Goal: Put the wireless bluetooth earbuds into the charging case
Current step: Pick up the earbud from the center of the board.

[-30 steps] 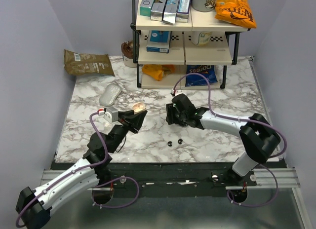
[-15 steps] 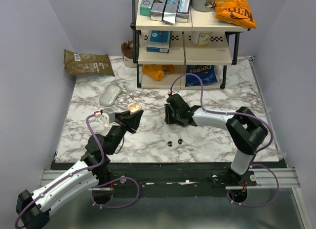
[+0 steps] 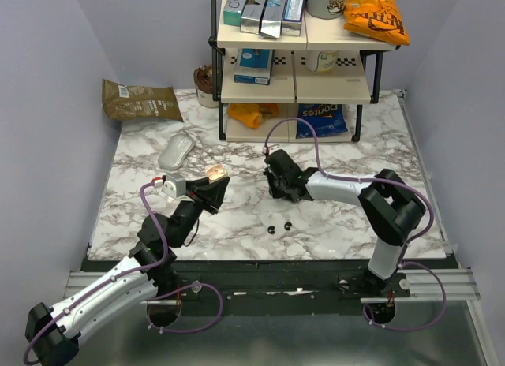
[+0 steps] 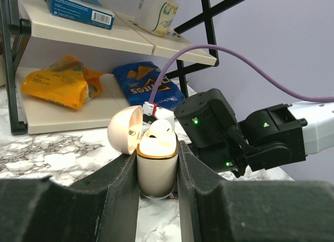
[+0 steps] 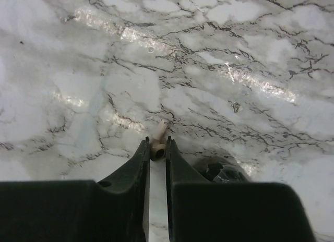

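The grey-veined white marble table (image 3: 142, 184) is being worked over; the cream egg-shaped charging case (image 4: 156, 174), lid open with a white earbud (image 4: 158, 128) seated inside, is being clamped upright by the left gripper (image 4: 158, 164); a tiny cream stemmed earbud (image 5: 160, 131) is being pinched over the marble by the right gripper (image 5: 156, 148).

L gripper (image 4: 157, 180) clamps a cream oval plastic charging case (image 4: 156, 169) between its dark fingers (image 4: 122, 184); case is upright, round lid (image 4: 125, 130) open to the left. One cream-white earbud (image 4: 158, 128) sits inside. Just behind: R arm's black wrist (image 4: 214, 122) w/ green lights and thin purple cable (image 4: 219, 48). Further back, a shelf w/ blue chip bag (image 4: 148, 86) and orange snack bag (image 4: 57, 88).
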Robot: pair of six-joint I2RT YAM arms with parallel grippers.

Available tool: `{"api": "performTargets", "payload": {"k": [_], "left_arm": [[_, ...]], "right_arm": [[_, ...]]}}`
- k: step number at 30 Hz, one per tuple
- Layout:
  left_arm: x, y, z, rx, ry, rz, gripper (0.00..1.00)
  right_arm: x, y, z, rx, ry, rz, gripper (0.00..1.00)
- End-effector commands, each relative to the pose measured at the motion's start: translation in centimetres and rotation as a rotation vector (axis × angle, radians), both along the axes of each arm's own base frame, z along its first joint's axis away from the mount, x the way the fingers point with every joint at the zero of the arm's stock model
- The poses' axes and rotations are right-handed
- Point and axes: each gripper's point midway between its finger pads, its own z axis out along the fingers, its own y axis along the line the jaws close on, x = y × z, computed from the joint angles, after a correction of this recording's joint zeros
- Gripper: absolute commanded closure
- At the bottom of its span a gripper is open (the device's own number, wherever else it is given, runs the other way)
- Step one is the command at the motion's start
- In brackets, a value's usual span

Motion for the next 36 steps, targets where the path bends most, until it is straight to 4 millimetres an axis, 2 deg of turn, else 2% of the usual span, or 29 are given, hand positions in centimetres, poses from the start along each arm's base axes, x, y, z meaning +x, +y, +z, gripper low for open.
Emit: {"api": "performTargets", "payload": {"k": [1, 7, 10, 11, 14, 15, 18, 21, 24, 25, 26, 27, 29, 31, 35, 36], "left_arm": [[-0.1, 0.2, 1.2, -0.011, -0.03, 0.011, 1.0], [-0.4, 0.2, 1.5, -0.025, -0.044, 0.001, 1.0], [-0.6, 0.2, 1.7, -0.031, -0.054, -0.004, 1.0], [-0.6, 0.2, 1.8, -0.029, -0.056, -0.003, 1.0], [-0.7, 0.2, 1.9, -0.03, -0.061, -0.008, 1.0], [-0.8, 0.1, 1.9, -0.027, -0.061, -0.012, 1.0], [-0.9, 0.1, 1.9, -0.027, -0.063, -0.013, 1.0], [-0.9, 0.1, 1.8, -0.03, -0.064, -0.013, 1.0], [-1.0, 0.1, 1.9, -0.031, -0.067, -0.014, 1.0], [-1.0, 0.2, 2.0, -0.033, -0.067, -0.01, 1.0], [-0.9, 0.2, 2.0, -0.034, -0.068, -0.007, 1.0], [-1.0, 0.3, 2.1, -0.037, -0.069, -0.007, 1.0], [-0.9, 0.3, 2.1, -0.036, -0.069, -0.002, 1.0], [-0.8, 0.4, 2.0, -0.035, -0.066, 0.002, 1.0], [-0.8, 0.4, 2.1, -0.04, -0.06, 0.008, 1.0], [-0.8, 0.4, 2.3, -0.04, -0.06, 0.005, 1.0]], "right_arm": [[-1.1, 0.0, 1.6, -0.069, -0.051, 0.259, 0.9], [-3.1, 2.2, 3.1, -0.066, -0.118, 0.624, 0.87], [-2.6, 2.0, 2.7, -0.121, -0.138, 0.682, 0.83], [-2.7, 1.7, 1.6, -0.154, -0.108, 0.701, 0.81], [-2.3, 1.6, 1.1, -0.187, -0.09, 0.713, 0.77], [-2.5, 1.8, 0.8, -0.182, -0.076, 0.727, 0.72], [-2.0, 2.0, 0.8, -0.186, -0.065, 0.689, 0.58], [-1.4, 2.3, 1.5, -0.17, -0.078, 0.643, 0.5], [-0.5, 2.3, 3.0, -0.148, -0.124, 0.566, 0.45], [-0.3, 2.4, 4.2, -0.116, -0.141, 0.519, 0.44], [0.0, 2.8, 5.0, -0.083, -0.161, 0.486, 0.43], [0.6, 2.2, 5.6, -0.093, -0.184, 0.416, 0.43], [1.0, 2.0, 7.0, -0.005, -0.168, 0.232, 0.42], [0.9, 2.0, 7.4, 0.083, -0.113, 0.066, 0.44], [-1.4, 2.2, 6.2, 0.218, 0.041, -0.088, 0.52], [-1.9, 2.3, 5.9, 0.24, 0.07, -0.103, 0.57]]}}
